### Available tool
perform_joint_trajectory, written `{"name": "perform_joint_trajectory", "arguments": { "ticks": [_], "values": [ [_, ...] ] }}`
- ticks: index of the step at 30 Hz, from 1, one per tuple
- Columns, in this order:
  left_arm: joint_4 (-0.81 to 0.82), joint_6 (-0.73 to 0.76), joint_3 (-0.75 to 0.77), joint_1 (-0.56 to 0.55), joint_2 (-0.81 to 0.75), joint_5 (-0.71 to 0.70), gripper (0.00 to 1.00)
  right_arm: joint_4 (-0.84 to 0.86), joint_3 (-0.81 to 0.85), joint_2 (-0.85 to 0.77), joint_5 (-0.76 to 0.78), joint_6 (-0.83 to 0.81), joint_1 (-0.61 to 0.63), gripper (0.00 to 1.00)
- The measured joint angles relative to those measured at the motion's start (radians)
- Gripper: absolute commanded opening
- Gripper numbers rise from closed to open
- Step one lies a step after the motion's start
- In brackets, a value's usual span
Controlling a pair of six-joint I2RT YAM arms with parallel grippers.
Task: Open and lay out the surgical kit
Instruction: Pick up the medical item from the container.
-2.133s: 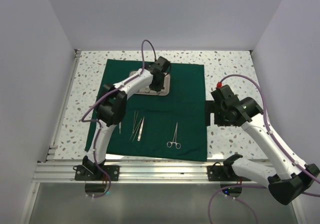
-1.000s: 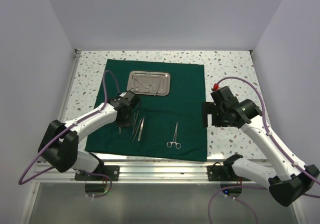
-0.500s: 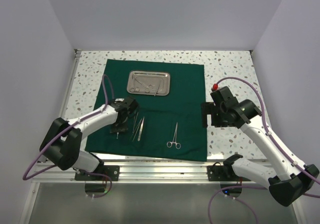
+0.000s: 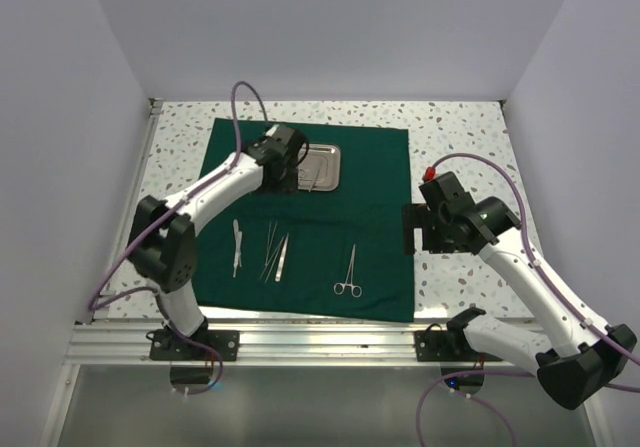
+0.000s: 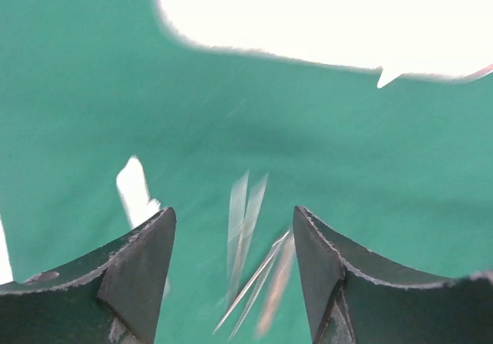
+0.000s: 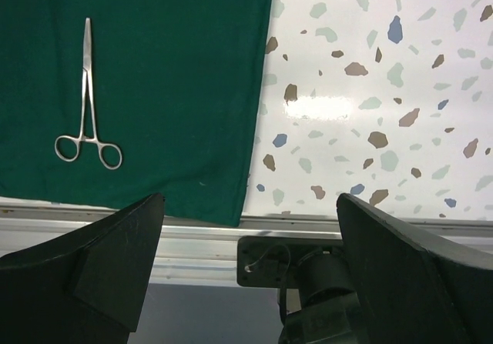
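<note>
Green cloth (image 4: 370, 167) lies spread flat on the speckled table (image 4: 460, 137). Its near edge is close to the aluminium rail (image 4: 320, 339).

Steel tray (image 4: 325, 162) sits on the far half of the cloth, about centre. A few slim instruments (image 4: 312, 174) lie inside it; I can't tell them apart from the overhead.

Left gripper (image 4: 285, 167) is over the left part of the tray and hides that end. On its wrist camera the two fingers (image 5: 131, 275) are spread with nothing between them, and green cloth shows in the gap. That view is badly blurred. I make out pale slivers of metal on the cloth and a blown-out white patch along the top that I can't identify.

A row is laid out on the near half of the cloth, left to right:
- a pale scalpel-like handle (image 4: 237, 245)
- thin tweezers (image 4: 270, 250)
- a broader flat piece (image 4: 283, 257) just beside the tweezers
- ring-handled forceps (image 4: 348, 272), set apart to the right, rings toward the near edge and tips pointing far

Right gripper (image 6: 250, 198) hangs over the right edge of the cloth. Its fingers are wide apart and hold nothing. Its camera shows the forceps on the cloth at left, bare table at right and the rail below.
</note>
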Motion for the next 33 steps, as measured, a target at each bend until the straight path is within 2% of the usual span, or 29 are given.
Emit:
{"name": "perform_joint_trajectory", "arguments": {
  "ticks": [7,12,21,30,31,33],
  "values": [
    [0.067,0.107,0.489,-0.034,0.458,0.113,0.64,-0.011,0.0,0.017,0.032,0.012,0.0,0.98],
    [0.054,0.138,0.657,-0.047,0.658,0.175,0.62,-0.039,0.001,0.018,0.056,0.026,0.0,0.98],
    [0.057,0.165,0.663,-0.043,0.693,0.19,0.6,-0.061,0.013,0.018,0.08,0.04,0.0,0.98],
    [0.121,0.169,0.557,-0.032,0.638,0.2,0.31,-0.061,0.013,0.018,0.08,0.045,0.0,0.98],
    [0.13,0.169,0.544,-0.029,0.631,0.203,0.22,-0.061,0.013,0.018,0.08,0.045,0.0,0.98],
    [0.161,0.168,0.501,-0.019,0.608,0.206,0.12,-0.061,0.013,0.018,0.08,0.045,0.0,0.98]
  ]
}}
